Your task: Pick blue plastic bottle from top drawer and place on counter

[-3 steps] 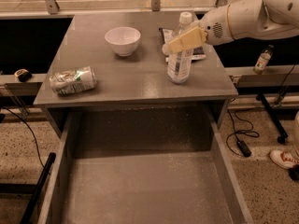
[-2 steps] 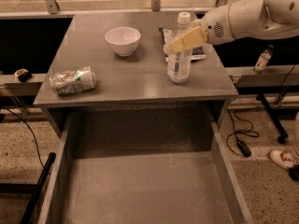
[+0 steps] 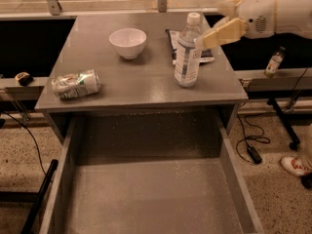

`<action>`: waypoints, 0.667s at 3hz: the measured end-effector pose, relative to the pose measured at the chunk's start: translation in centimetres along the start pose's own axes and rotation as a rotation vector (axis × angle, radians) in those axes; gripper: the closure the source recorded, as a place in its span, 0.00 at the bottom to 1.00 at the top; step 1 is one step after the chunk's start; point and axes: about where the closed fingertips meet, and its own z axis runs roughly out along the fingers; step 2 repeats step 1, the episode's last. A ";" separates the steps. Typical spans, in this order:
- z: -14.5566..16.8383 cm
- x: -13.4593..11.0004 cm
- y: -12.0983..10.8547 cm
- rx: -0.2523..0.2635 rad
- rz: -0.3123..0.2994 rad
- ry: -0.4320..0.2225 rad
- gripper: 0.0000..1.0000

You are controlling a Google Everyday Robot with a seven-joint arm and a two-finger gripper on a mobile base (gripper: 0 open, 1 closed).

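Note:
The blue plastic bottle [image 3: 187, 52], clear with a white cap and a white-and-blue label, stands upright on the counter [image 3: 141, 82] at its right side. My gripper [image 3: 210, 24] is open just to the right of the bottle's upper part. Its tan lower finger [image 3: 222, 33] is close beside the bottle's shoulder, and nothing is held. The white arm reaches in from the upper right. The top drawer [image 3: 146, 194] is pulled out below the counter, and its speckled floor is bare.
A white bowl [image 3: 127, 42] sits at the counter's back middle. A crushed green-white can [image 3: 76, 83] lies at the left front. A dark flat packet [image 3: 175, 43] lies behind the bottle. A small dark-capped bottle [image 3: 274, 62] stands on the ledge at right. Cables lie on the floor at right.
My gripper was open at the bottle's upper part; now it has drawn back to the right. The bottle stays upright on the counter.

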 end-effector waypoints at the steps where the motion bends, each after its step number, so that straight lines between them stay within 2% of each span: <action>1: -0.5 -0.1 -0.1 0.007 -0.084 0.000 0.00; 2: -0.5 -0.1 -0.1 0.007 -0.084 0.000 0.00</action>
